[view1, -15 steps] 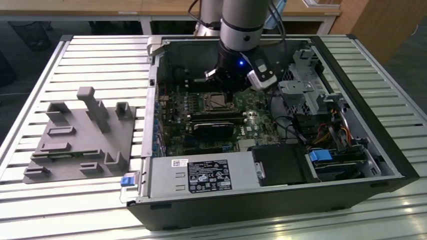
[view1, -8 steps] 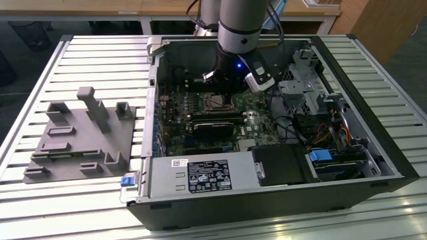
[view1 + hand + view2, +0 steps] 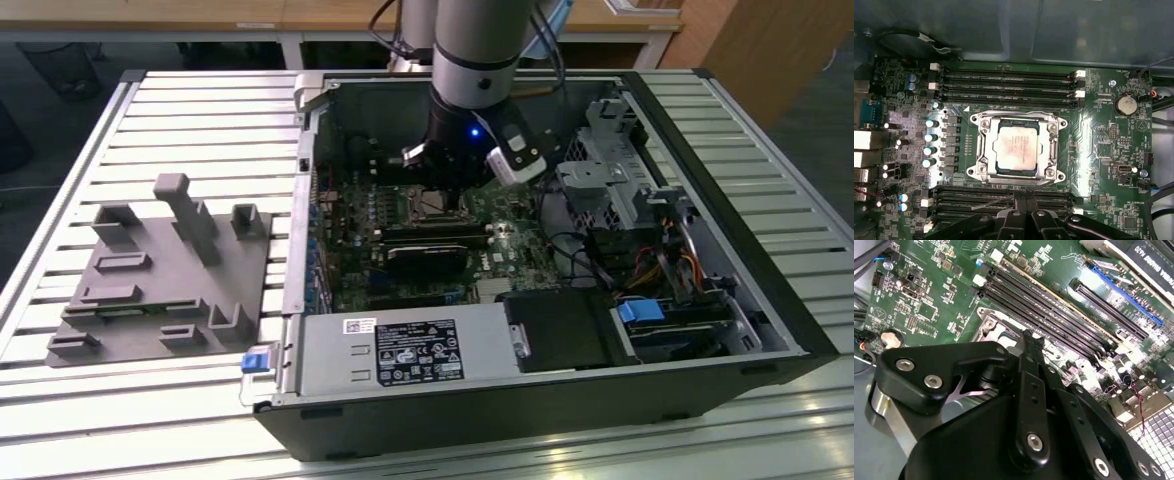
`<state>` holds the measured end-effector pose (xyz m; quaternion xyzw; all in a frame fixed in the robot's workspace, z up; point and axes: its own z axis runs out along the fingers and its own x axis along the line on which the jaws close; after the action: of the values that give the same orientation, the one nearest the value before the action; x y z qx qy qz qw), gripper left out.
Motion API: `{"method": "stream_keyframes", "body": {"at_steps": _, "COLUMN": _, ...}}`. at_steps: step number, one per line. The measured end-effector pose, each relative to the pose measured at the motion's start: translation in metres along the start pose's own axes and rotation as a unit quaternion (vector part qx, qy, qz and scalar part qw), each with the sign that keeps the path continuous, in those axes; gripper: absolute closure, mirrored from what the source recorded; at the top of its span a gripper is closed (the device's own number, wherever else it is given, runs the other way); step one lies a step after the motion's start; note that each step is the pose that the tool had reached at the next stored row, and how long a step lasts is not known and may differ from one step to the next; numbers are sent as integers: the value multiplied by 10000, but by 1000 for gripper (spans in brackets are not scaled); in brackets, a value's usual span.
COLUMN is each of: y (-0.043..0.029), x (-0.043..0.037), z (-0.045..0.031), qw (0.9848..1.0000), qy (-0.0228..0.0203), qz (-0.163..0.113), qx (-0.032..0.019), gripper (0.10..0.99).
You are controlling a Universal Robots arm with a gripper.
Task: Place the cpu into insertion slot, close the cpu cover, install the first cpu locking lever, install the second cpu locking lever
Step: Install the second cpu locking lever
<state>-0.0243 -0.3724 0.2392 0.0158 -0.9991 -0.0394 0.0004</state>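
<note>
At the exterior view's left, note grey moulded fixture (image 3: 160, 270) on ribbed metal bench (image 3: 200, 100), parked apart from open computer case (image 3: 534, 400). Centrally, locate insertion slot (image 3: 434, 208) beneath the arm. In the first wrist view, confirm cpu (image 3: 1015, 148), flat and dull silver, seated there and framed by bright steel cpu cover (image 3: 985, 150), apparently lowered for retention. Find gripper (image 3: 1021, 205) just beside cover edge, black fingers pressed together near thin wire lever (image 3: 989, 203); no hold on lever.

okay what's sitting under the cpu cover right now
In the first wrist view, the cpu shows through the centre cutout of the closed cpu cover. The insertion slot beneath is hidden by both.
</note>
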Motion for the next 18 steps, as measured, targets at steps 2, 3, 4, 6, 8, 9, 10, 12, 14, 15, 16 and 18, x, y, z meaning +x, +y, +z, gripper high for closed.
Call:
{"method": "stream_keyframes", "body": {"at_steps": 2, "y": -3, "x": 6, "z": 0, "qw": 10000, "qy": 0, "qz": -1, "qx": 0, "gripper": 980}}
{"method": "stream_keyframes", "body": {"at_steps": 3, "y": -5, "x": 9, "z": 0, "qw": 10000, "qy": 0, "qz": 0, "qx": 0, "gripper": 980}}
{"method": "stream_keyframes", "body": {"at_steps": 4, "y": -9, "x": 12, "z": -1, "qw": 10000, "qy": 1, "qz": -1, "qx": 1, "gripper": 980}}
{"method": "stream_keyframes", "body": {"at_steps": 6, "y": -30, "x": 17, "z": -1, "qw": 10000, "qy": 0, "qz": -1, "qx": -1, "gripper": 980}}
{"method": "stream_keyframes", "body": {"at_steps": 8, "y": -54, "x": 27, "z": -2, "qw": 10000, "qy": 0, "qz": 0, "qx": -3, "gripper": 980}}
{"method": "stream_keyframes", "body": {"at_steps": 9, "y": -61, "x": 33, "z": -2, "qw": 10000, "qy": 0, "qz": 0, "qx": -4, "gripper": 980}}
{"method": "stream_keyframes", "body": {"at_steps": 10, "y": -65, "x": 46, "z": -1, "qw": 10000, "qy": 1, "qz": 0, "qx": -4, "gripper": 980}}
{"method": "stream_keyframes", "body": {"at_steps": 12, "y": -65, "x": 77, "z": 2, "qw": 10000, "qy": 0, "qz": -1, "qx": -5, "gripper": 980}}
{"method": "stream_keyframes", "body": {"at_steps": 14, "y": -65, "x": 110, "z": 2, "qw": 10000, "qy": 1, "qz": -1, "qx": -12, "gripper": 980}}
{"method": "stream_keyframes", "body": {"at_steps": 15, "y": -64, "x": 123, "z": 2, "qw": 10000, "qy": -1, "qz": -1, "qx": -31, "gripper": 980}}
{"method": "stream_keyframes", "body": {"at_steps": 16, "y": -64, "x": 131, "z": 3, "qw": 10000, "qy": -2, "qz": 1, "qx": -63, "gripper": 980}}
{"method": "stream_keyframes", "body": {"at_steps": 18, "y": -63, "x": 138, "z": 3, "qw": 9999, "qy": -6, "qz": 12, "qx": -161, "gripper": 980}}
